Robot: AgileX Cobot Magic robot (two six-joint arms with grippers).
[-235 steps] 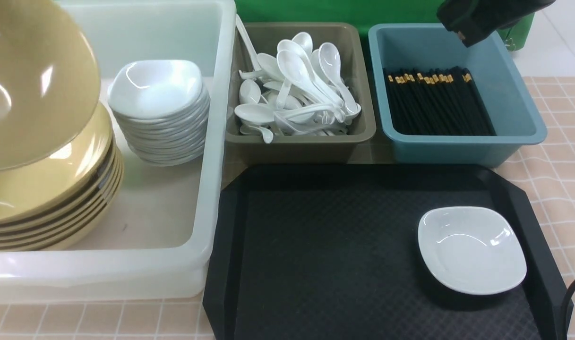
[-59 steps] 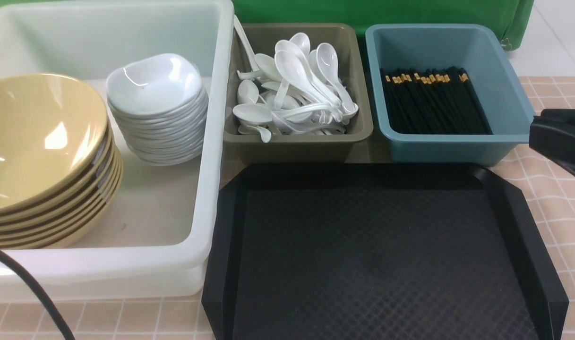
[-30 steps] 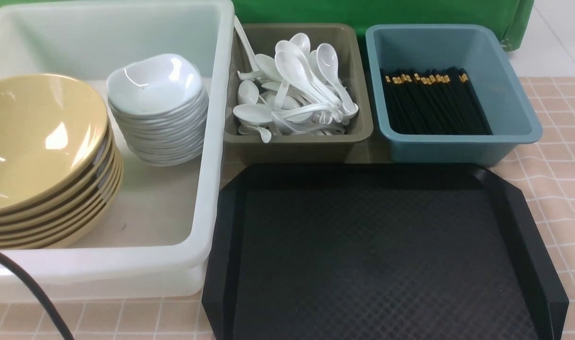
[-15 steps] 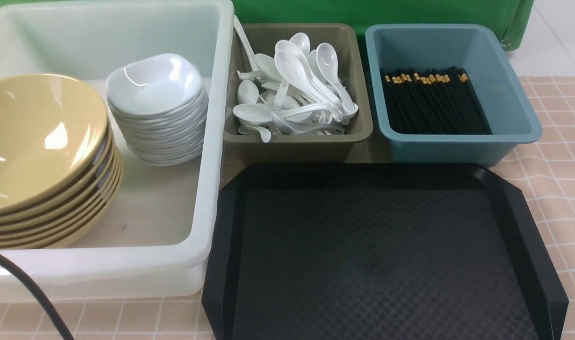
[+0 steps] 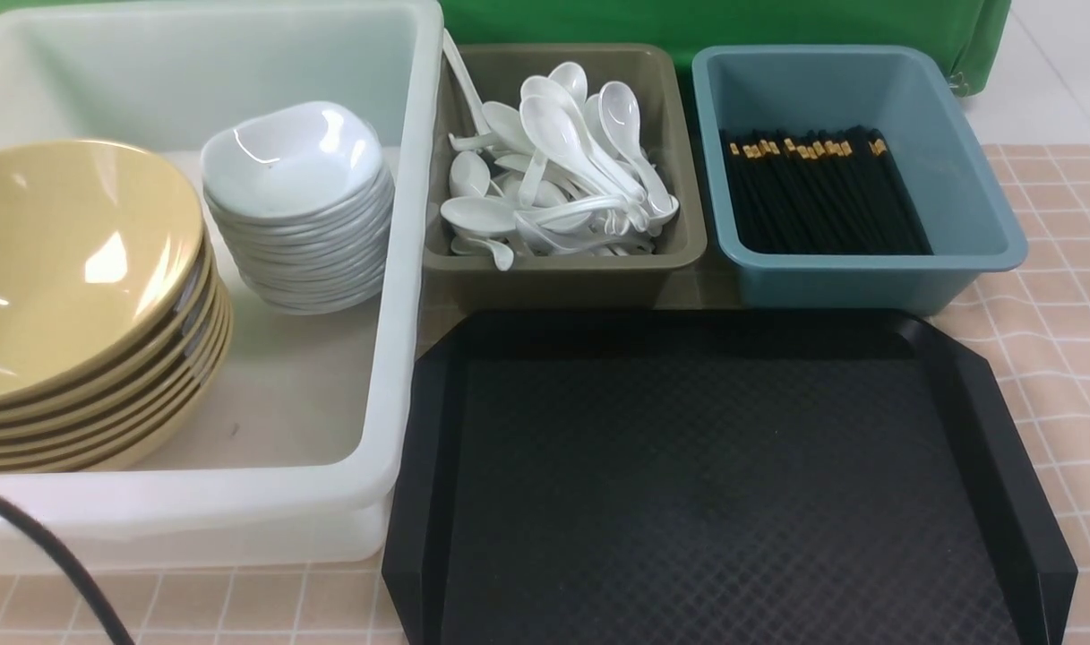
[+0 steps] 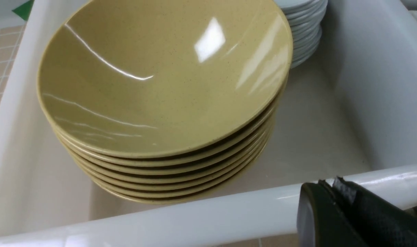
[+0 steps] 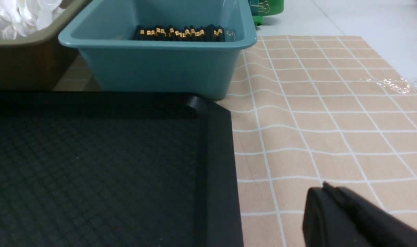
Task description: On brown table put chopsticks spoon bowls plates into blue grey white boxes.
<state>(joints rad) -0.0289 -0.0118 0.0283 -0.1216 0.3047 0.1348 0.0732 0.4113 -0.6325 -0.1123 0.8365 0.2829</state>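
Front view showed the brown table carrying three tubs and a black tray. The large white box stood at the left and held a stack of yellow bowls beside a stack of small white plates, the two stacks near each other but apart. The olive-grey box sat in the middle, heaped with white spoons. The blue box stood to its right, and the black chopsticks lay side by side in it, gold bands toward the far wall. The tray lay just in front of the two smaller boxes, nothing on its textured floor. A black cable crossed the lower left corner.

In the left wrist view the left gripper hung at the near rim of the white box, its jaws pressed together with nothing between them. In the right wrist view the right gripper sat over the gridded cloth beside the tray's right edge, likewise clenched and empty.
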